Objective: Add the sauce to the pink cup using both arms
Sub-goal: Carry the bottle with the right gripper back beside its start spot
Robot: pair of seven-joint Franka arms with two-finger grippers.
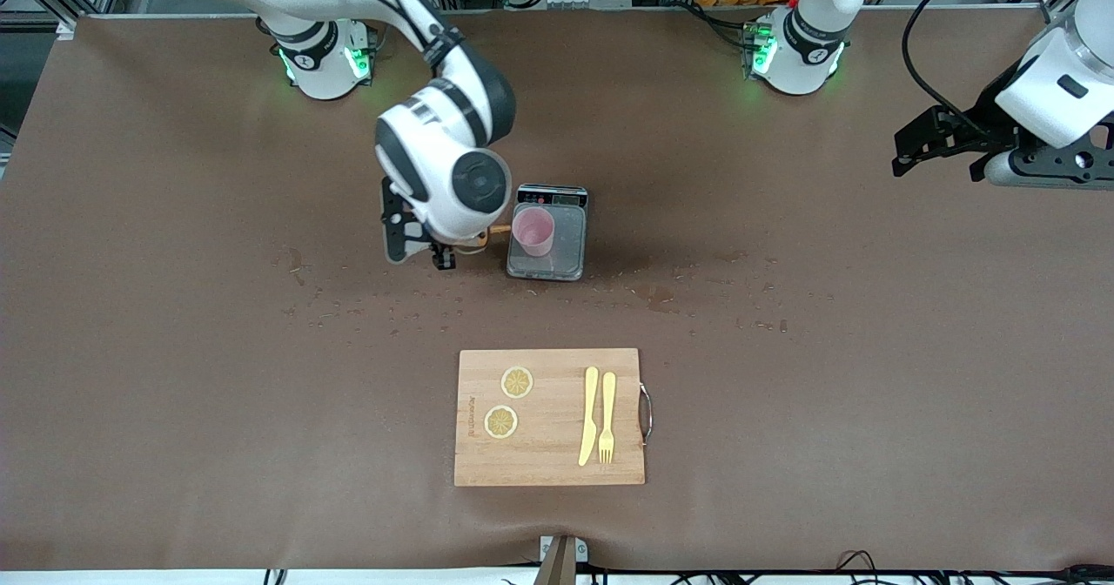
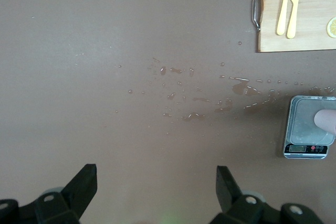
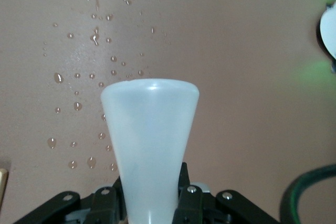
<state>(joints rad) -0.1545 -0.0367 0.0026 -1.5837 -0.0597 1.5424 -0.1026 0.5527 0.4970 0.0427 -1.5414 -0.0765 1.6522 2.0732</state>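
The pink cup (image 1: 533, 230) stands upright on a grey scale tray (image 1: 557, 258) in the middle of the table. My right gripper (image 1: 432, 250) is beside the scale, toward the right arm's end, shut on the sauce bottle. The bottle lies sideways, and its orange nozzle (image 1: 499, 230) points at the cup's rim. The right wrist view shows the whitish bottle body (image 3: 149, 135) between the fingers (image 3: 184, 198). My left gripper (image 1: 922, 145) is open and empty, raised over the left arm's end of the table. Its fingers (image 2: 84, 182) stand wide apart. The cup (image 2: 326, 120) also shows at the edge of the left wrist view.
A wooden cutting board (image 1: 550, 463) lies nearer the front camera than the scale. It bears two lemon slices (image 1: 517, 382), a yellow knife (image 1: 589, 415) and a fork (image 1: 607, 415). Drops of liquid (image 1: 661, 298) are scattered on the brown table between board and scale.
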